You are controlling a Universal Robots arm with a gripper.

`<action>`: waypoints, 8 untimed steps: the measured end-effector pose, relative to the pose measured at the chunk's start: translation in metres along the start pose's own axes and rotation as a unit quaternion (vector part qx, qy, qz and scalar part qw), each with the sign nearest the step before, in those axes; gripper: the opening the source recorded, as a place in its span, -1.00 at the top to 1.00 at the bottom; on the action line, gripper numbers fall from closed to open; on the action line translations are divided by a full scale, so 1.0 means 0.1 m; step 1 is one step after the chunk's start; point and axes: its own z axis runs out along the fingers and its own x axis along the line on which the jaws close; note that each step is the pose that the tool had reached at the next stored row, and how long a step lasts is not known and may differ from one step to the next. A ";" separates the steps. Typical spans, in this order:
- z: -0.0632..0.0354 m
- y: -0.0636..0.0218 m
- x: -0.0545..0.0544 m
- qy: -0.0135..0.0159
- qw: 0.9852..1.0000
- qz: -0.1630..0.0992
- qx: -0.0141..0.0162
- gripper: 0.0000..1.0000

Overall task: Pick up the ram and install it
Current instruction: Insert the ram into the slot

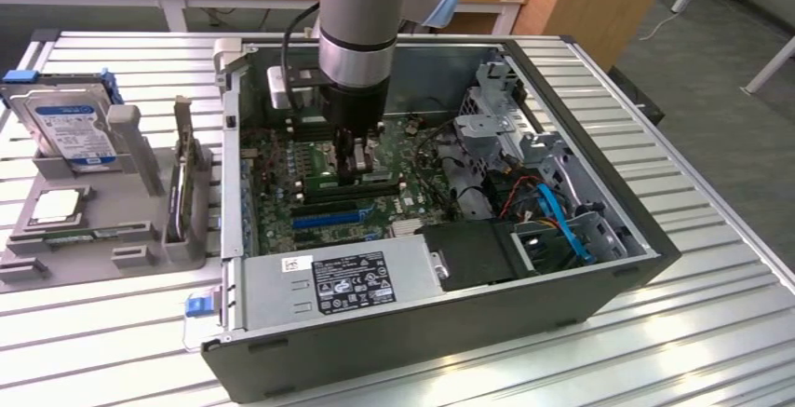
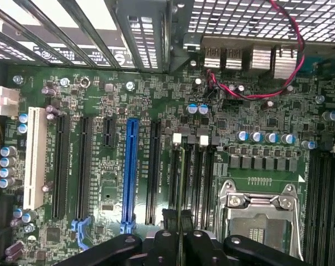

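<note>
Hand [image 1: 357,167] is down inside the open case [image 1: 621,267], low over the board [image 1: 292,179]. In the wrist view its dark fingers [image 2: 128,246] are closed together on the ram [image 2: 182,177], which we see edge-on as a thin line running out from between them.

- Ram: held upright on its long edge, in line with the black memory slots [image 2: 203,177] and directly over one of them. We cannot tell whether it is touching the slot or seated.
- Slots lie just beside the silver CPU socket [image 2: 261,216], which has its metal frame shut.
- On the far side of the slots from the socket: a black slot, a blue slot [image 2: 131,166], more black slots, then a white slot [image 2: 34,158].
- Red and black wires [image 2: 292,50] loop near the board's edge, apart from the hand.
- Power supply [image 1: 335,281] sits at the near end of the case; a blue cable [image 1: 565,225] is at the exterior view's right.
- Outside the case, at the exterior view's left, a grey rack [image 1: 140,160] on the bench [image 1: 708,323] holds a drive [image 1: 69,128], a square chip [image 1: 56,205] and a thin board on edge [image 1: 186,169].
</note>
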 end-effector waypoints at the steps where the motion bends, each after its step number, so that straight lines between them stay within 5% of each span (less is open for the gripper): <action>1: 0.000 0.000 0.00 0.000 1.000 0.000 0.000 0.73; 8: 0.012 0.000 0.00 0.000 1.000 0.000 0.000 0.73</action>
